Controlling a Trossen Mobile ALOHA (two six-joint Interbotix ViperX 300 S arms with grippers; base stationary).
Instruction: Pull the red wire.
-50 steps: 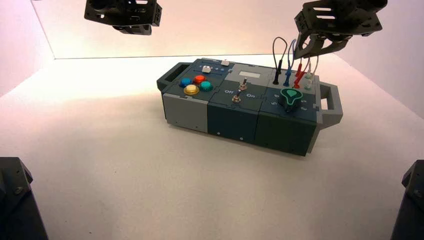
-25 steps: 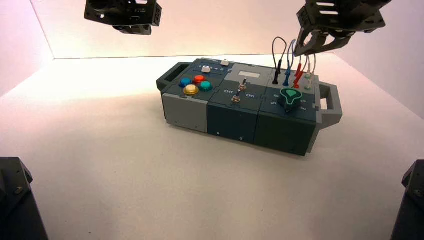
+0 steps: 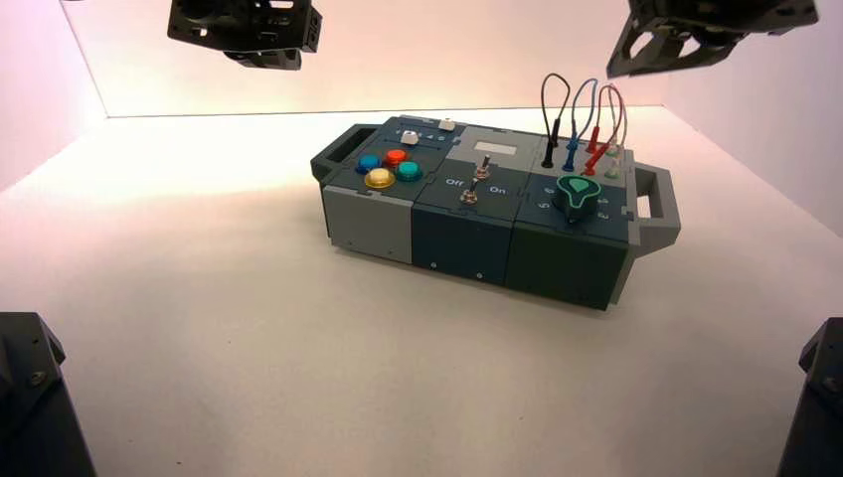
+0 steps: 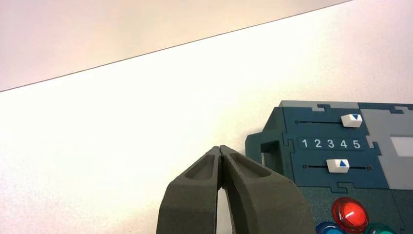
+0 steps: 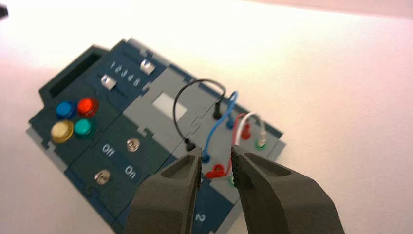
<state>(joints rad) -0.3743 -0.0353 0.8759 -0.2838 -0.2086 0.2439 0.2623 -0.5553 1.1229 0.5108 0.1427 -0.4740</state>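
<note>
High view: the box (image 3: 477, 214) sits on the table, handle ends left and right. The red wire (image 3: 602, 127) loops up at the box's far right corner, beside the blue wire (image 3: 580, 119) and black wire (image 3: 553, 111); its red plug (image 3: 594, 159) leans low over the panel, just behind the green knob (image 3: 578, 193). The right gripper (image 3: 664, 55) hangs high above and a little right of the wires, clear of them. The left gripper (image 3: 260, 50) is parked high over the far left, well apart from the box.

Left wrist view: the left gripper (image 4: 221, 153) has its fingers pressed together on nothing. Two white sliders (image 4: 345, 142) and the red button (image 4: 349, 213) show below.

Right wrist view: the right gripper (image 5: 216, 158) is slightly parted and empty, its tips above the red plug (image 5: 216, 171), which lies tilted near its socket. I cannot tell whether the plug is seated or already free.

To do the step well, I judge the right gripper should open wider, descend straight onto the plug body rather than the thin lead, close, and lift along the socket's axis. The blue wire (image 5: 218, 126) runs just beside the plug and the black wire (image 5: 187, 102) arches close by; either could get caught between the fingers.
</note>
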